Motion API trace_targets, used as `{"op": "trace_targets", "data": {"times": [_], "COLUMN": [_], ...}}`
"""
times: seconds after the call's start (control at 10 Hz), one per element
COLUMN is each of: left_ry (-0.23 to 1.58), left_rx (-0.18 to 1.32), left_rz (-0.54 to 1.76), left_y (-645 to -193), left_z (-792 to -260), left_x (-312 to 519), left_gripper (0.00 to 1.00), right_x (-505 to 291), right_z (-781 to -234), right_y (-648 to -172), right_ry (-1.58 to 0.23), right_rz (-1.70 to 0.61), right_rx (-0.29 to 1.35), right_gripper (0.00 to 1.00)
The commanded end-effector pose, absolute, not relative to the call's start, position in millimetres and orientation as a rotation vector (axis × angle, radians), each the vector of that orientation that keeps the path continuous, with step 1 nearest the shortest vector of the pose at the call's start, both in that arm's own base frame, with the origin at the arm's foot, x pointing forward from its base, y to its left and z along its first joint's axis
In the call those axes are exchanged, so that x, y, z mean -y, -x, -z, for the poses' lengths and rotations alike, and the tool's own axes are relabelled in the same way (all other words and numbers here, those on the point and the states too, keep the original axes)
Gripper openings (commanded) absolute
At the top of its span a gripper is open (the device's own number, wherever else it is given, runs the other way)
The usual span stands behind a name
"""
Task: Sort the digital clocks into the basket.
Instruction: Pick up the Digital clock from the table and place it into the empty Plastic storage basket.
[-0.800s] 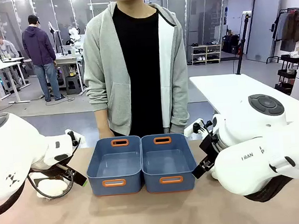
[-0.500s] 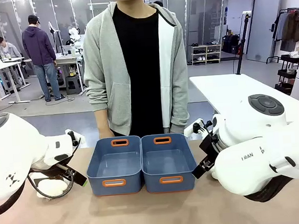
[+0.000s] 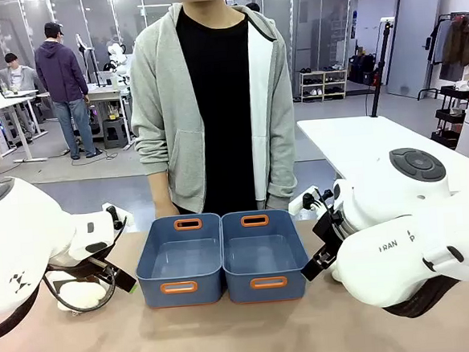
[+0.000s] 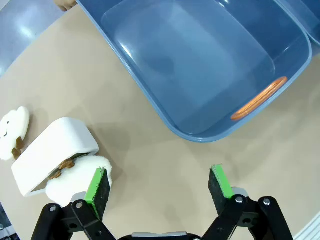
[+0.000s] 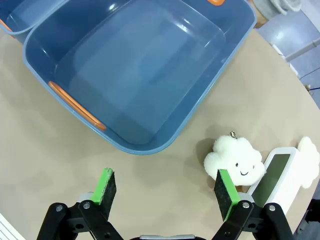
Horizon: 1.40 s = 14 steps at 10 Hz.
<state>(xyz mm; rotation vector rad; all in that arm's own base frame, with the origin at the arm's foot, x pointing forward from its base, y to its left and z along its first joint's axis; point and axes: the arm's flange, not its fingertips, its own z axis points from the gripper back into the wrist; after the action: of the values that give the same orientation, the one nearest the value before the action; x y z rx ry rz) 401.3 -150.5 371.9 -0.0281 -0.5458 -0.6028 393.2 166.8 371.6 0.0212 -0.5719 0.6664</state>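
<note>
Two clocks: each lies on the table just outside one pair of jaws.
Left-side clock [image 4: 50, 155]: beyond one finger of the left gripper [image 4: 159, 182], with a plush cloud [image 4: 70, 182] pressed against it.
Right-side clock [image 5: 277, 175]: beyond one finger of the right gripper [image 5: 165, 190] — display towards the baskets, cloud toy [image 5: 235, 160] beside it.
Jaws: both pairs wide, holding nothing.
Baskets [image 3: 184, 264]: two blue ones, joined — just ahead of the fingertips.
</note>
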Motion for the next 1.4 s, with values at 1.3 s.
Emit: {"op": "trace_targets", "data": {"times": [1.3], "left_ry": [0.903], "left_rx": [0.412], "left_rz": [0.476], "left_y": [-361], "left_z": [-483], "left_x": [35], "left_gripper": [1.0], "right_x": [-79], "right_z": [-494], "right_y": [-394], "right_ry": [-0.713], "right_rz": [-0.455], "right_rx": [0.331], "right_gripper": [1.0]}}
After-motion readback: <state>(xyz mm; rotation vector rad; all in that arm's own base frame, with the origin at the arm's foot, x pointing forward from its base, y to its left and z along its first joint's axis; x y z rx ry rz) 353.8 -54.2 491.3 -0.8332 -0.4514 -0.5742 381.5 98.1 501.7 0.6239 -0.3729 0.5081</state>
